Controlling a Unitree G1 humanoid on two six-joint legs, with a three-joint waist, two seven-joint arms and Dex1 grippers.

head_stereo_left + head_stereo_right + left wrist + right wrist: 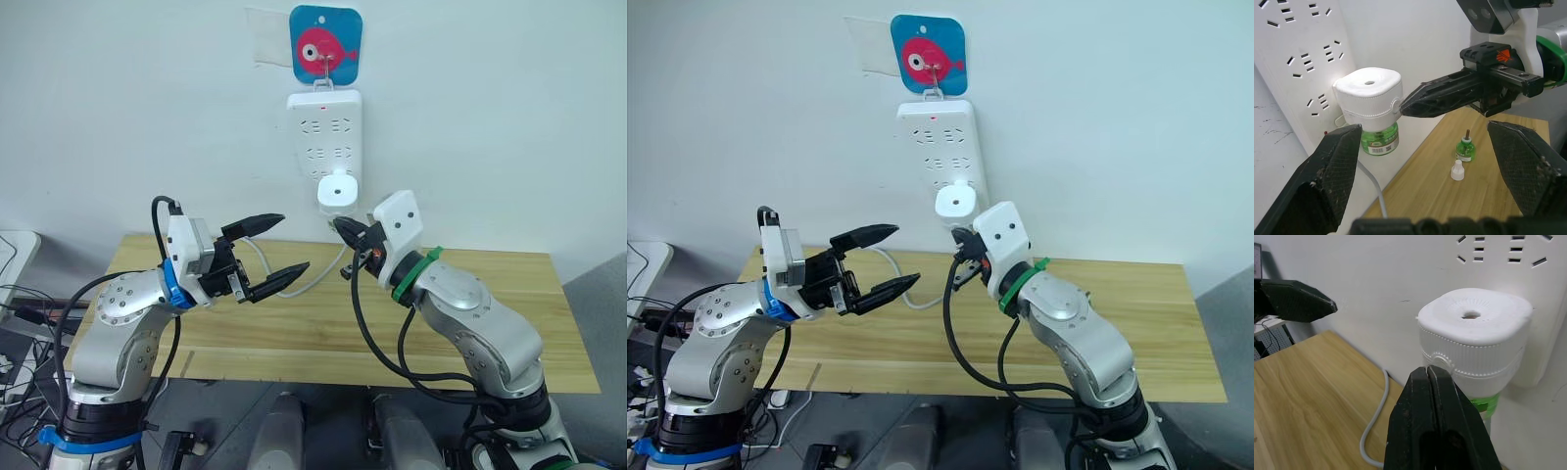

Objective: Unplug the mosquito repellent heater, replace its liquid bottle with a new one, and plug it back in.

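— Two end effectors near the mosquito repellent heater (1368,93); which is closer?
— Right end effector (1406,104), fingers pressed together, empty, tip at the heater's side. Left end effector (274,250) gapes wide, empty, farther off.
— And the heater?
— Plugged into the power strip (325,137), green bottle (1379,138) hanging below, above the worktop (294,323).
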